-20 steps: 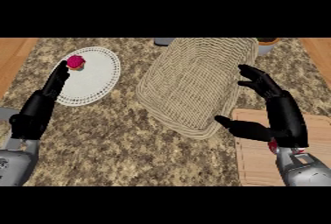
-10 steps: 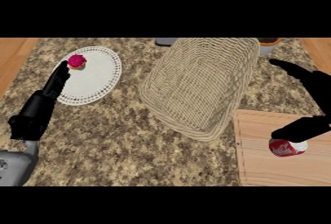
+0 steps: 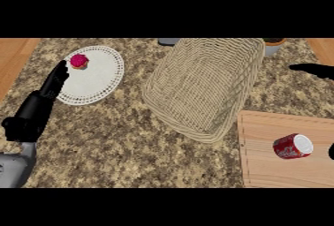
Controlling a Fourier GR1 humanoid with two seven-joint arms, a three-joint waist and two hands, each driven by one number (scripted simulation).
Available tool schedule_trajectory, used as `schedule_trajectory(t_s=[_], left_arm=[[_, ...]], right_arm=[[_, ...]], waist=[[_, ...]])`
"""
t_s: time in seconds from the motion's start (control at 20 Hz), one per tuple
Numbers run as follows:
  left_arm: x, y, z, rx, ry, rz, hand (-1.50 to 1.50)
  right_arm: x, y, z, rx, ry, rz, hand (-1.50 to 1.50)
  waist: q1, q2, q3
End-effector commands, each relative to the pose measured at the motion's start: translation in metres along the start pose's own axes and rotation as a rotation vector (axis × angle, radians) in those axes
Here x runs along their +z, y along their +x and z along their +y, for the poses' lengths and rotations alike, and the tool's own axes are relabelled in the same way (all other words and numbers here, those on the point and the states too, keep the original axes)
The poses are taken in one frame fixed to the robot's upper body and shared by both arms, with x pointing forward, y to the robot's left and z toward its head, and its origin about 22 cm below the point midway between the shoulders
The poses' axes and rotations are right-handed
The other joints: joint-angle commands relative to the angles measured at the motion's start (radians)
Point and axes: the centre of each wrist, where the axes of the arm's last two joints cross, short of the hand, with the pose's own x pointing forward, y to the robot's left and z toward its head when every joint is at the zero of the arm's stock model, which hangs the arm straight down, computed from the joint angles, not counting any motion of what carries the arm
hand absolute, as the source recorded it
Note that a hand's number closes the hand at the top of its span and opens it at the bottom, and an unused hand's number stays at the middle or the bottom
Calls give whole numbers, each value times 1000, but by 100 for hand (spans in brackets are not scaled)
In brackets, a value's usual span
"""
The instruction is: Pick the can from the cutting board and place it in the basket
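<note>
Left hand (image 3: 40,101) rests near the view's left edge, fingers straight and together, tips beside a white plate (image 3: 98,81). Nearest, a red can (image 3: 291,146) stands upright on the wooden cutting board (image 3: 274,170), untouched. Beyond, the wicker basket (image 3: 202,84) stands beside the board. Right hand (image 3: 314,69) shows only partly at the right edge; whether its fingers are apart or curled cannot be told. A pink cupcake (image 3: 79,61) sits on the plate.
</note>
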Motion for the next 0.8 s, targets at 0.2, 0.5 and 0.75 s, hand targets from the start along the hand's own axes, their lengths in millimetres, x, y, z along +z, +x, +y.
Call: schedule_trajectory(t_s=[0.2, 0.5, 0.75], left_arm=[[3, -10, 8, 4, 7, -3, 0], [18, -5, 0, 15, -1, 10, 0], [11, 4, -11, 0, 21, -8, 0]], right_arm=[[-13, -18, -11, 32, 130, 58, -150], [-34, -34, 24, 85, 168, 84, -150], [-57, -27, 50, 113, 219, 125, -150]], waist=[[0, 4, 2], [-1, 2, 3], [1, 2, 3]])
